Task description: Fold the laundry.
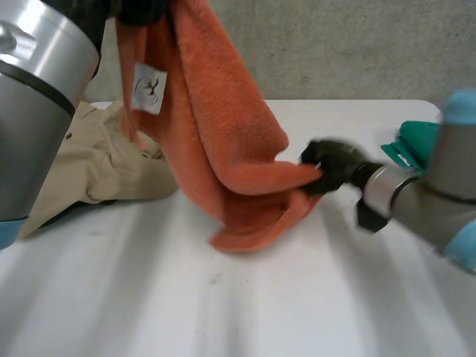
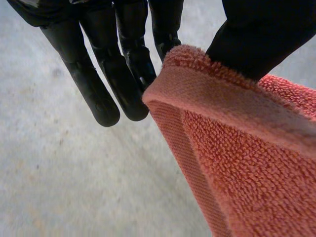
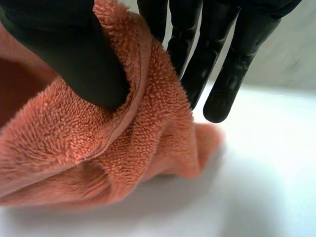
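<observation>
Towel (image 1: 223, 126) is hanging long-axis down from the left hand (image 2: 103, 84), whose fingers (image 2: 128, 94) are pinching its top edge; the right hand (image 1: 335, 165) is pinching its low edge above the counter (image 1: 223, 312).

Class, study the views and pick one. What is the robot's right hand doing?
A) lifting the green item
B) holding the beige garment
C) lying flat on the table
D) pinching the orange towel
D: in the right wrist view the right hand pinches a hem of the orange towel between thumb and fingers; the beige garment lies apart on the table.
</observation>
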Tool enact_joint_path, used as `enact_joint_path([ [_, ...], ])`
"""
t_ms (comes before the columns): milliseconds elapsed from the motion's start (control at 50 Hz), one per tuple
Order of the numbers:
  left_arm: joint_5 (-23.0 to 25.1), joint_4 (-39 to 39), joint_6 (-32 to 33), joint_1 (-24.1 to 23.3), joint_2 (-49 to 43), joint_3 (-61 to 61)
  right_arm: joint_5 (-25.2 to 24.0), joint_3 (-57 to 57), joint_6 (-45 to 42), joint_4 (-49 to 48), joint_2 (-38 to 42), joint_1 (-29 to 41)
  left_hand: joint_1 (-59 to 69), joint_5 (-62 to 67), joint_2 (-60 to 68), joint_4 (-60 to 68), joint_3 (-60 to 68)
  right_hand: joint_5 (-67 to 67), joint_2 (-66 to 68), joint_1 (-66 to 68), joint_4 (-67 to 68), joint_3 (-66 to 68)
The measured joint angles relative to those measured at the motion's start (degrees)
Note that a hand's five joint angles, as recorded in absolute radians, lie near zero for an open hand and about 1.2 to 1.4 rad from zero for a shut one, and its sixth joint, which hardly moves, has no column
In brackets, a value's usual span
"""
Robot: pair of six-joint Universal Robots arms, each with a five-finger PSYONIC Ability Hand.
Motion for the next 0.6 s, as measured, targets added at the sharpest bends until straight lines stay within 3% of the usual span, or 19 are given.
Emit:
enact_joint_path([
  [80,-0.31,-0.39,0.12,2.75,0.48,-4.63,0.75,-0.40,-11.04,0.91,-7.16,-3.77,0.00,0.00,0.03,0.14,0.00,0.00,0.00,0.00,0.00,0.00],
  [120,-0.38,-0.52,0.14,3.38,0.58,-6.11,0.80,-0.48,-12.15,1.05,-7.73,-3.98,0.00,0.00,0.05,0.14,0.06,0.00,0.00,0.00,0.00,0.00],
  [160,-0.42,-0.84,0.20,4.69,0.76,-10.65,1.10,-1.06,-20.40,2.59,-11.20,-4.54,0.00,0.00,0.09,0.14,0.16,0.00,0.00,0.00,0.01,0.00],
  [340,-0.42,-1.72,0.33,4.01,-1.74,-26.22,3.39,-1.08,-28.97,5.00,-8.54,1.42,0.00,0.00,-0.29,-0.21,-0.03,0.00,0.00,0.00,0.02,0.00],
  [400,-0.43,-3.35,0.37,1.52,-4.38,-30.16,5.93,-0.50,-31.16,5.18,-6.16,3.60,-7.94,-8.12,-12.01,-11.50,-10.88,0.00,0.00,0.00,0.04,0.00],
  [420,-0.45,-4.36,0.41,0.56,-5.19,-30.84,6.46,-0.33,-31.59,5.18,-5.81,3.89,-17.26,-16.54,-19.67,-19.89,-19.08,0.00,0.00,0.00,0.04,0.00],
  [580,-0.47,-11.27,0.85,-1.66,-7.18,-28.42,9.86,1.82,-34.47,4.69,-4.85,4.89,-17.26,-16.54,-19.67,-19.89,-19.08,0.00,0.00,0.00,0.20,0.00],
  [600,-0.34,-13.01,0.92,-1.15,-7.20,-25.72,10.08,2.92,-34.85,4.29,-5.92,4.94,-36.27,-38.45,-40.81,-41.42,-40.16,0.00,0.00,0.00,0.20,0.00],
])
